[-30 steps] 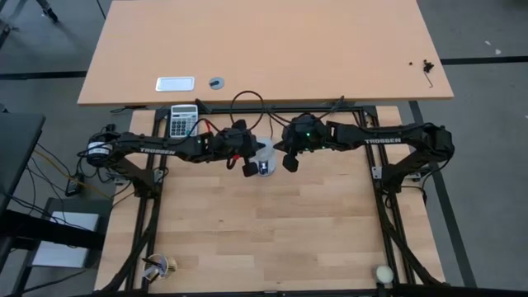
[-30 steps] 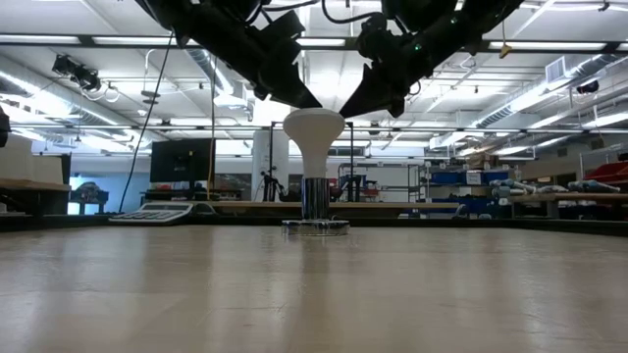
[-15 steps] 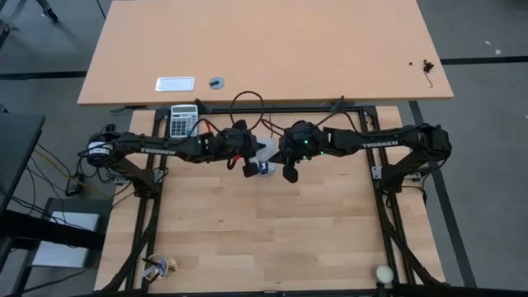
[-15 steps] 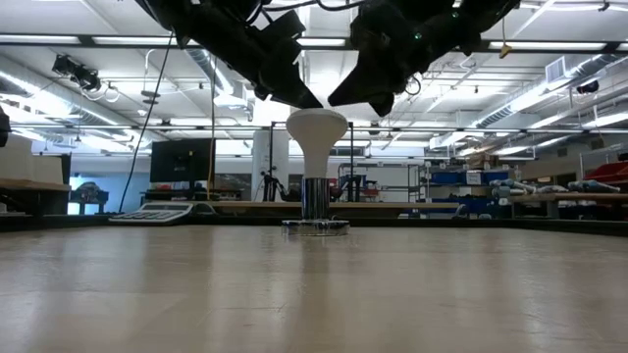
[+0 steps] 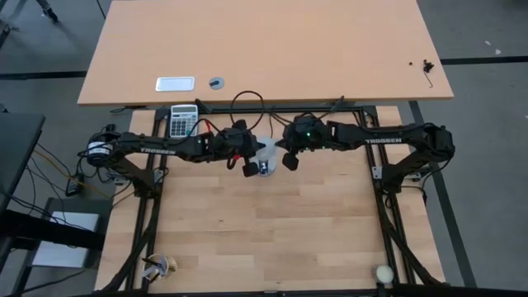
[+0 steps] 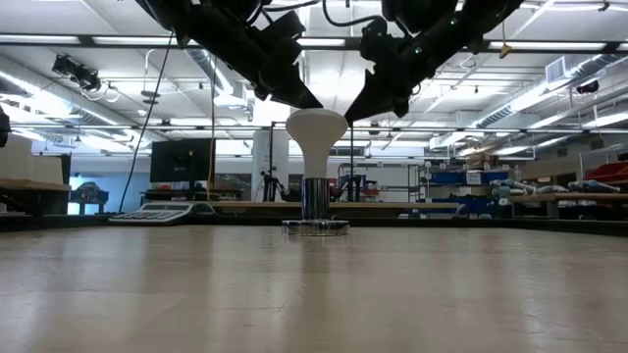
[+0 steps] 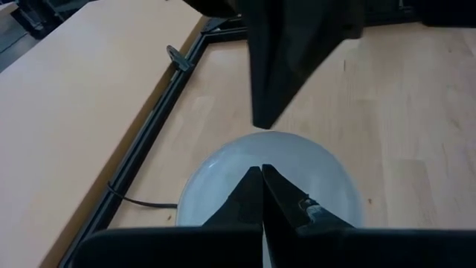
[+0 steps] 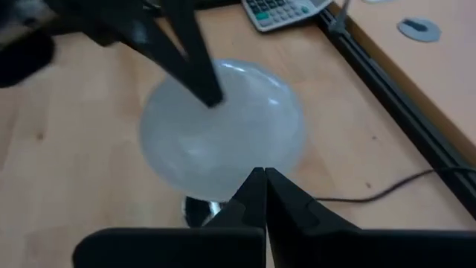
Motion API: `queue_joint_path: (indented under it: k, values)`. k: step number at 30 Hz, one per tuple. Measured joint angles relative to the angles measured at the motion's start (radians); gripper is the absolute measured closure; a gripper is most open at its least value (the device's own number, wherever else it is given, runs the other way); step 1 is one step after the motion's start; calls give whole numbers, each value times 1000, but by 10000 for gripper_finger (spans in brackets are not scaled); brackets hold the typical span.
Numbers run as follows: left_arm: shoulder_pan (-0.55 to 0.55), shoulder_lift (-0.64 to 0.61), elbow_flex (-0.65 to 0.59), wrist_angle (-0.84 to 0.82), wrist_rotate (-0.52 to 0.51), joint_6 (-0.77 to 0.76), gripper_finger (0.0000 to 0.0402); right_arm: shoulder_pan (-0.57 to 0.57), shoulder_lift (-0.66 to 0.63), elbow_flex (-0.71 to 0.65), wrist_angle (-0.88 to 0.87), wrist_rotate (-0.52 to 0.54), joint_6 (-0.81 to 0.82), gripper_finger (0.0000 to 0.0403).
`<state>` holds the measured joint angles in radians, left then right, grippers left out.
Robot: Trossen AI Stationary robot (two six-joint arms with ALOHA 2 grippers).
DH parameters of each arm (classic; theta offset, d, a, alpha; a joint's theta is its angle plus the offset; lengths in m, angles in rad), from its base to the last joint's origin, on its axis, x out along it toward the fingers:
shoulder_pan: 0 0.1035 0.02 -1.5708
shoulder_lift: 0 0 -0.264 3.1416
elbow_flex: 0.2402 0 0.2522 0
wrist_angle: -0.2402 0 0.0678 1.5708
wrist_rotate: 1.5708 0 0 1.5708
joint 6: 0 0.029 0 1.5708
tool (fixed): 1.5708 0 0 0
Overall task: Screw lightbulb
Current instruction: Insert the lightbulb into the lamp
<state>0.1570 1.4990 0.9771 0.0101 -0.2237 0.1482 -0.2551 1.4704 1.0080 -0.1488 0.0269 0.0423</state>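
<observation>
The white lightbulb (image 6: 316,126) stands upright, dome up, its narrow base in the silver socket (image 6: 316,202) on the table. In the high view the lightbulb (image 5: 264,152) sits mid-table near the far edge, between my two arms. My left gripper (image 6: 316,104) is shut, and its tip comes down onto the dome from the left. My right gripper (image 6: 350,116) is also shut, with its tip at the dome's right edge. The socket's flat disc (image 6: 316,227) lies on the wood. My left gripper lays its shut fingertips (image 7: 262,176) on the top of the dome (image 7: 223,167), slanting down from the table's left. My right gripper sets its shut fingertips (image 8: 259,179) against the dome's upper right rim (image 8: 279,145), slanting down from the table's right. The bulb stays upright in the socket.
A calculator (image 5: 183,120) lies at the far left of the table. The socket's black cord (image 5: 247,101) loops over the far edge. A cup of small items stands at the near left (image 5: 171,265) corner and a cream ball lies at the near right (image 5: 384,273) corner. Bare wood spreads toward the near edge.
My right gripper has swung a little toward the table's left and near edge, then come back to the dome's right side, staying shut throughout. The bulb has stayed upright in the socket.
</observation>
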Motion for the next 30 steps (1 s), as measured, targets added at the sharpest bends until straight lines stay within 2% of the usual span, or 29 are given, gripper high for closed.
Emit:
queue_joint_path:
  k: [13,21,25,30]
  values:
    - [0,0,-1,-4,0,0,402,17,0,0,-7,-80,3,394]
    - [0,0,0,7,0,0,402,77,0,0,-2,-148,10,394]
    - [0,0,0,6,0,0,402,98,-9,0,-5,-136,8,394]
    - [0,0,0,6,0,0,402,69,-32,0,-9,-8,6,394]
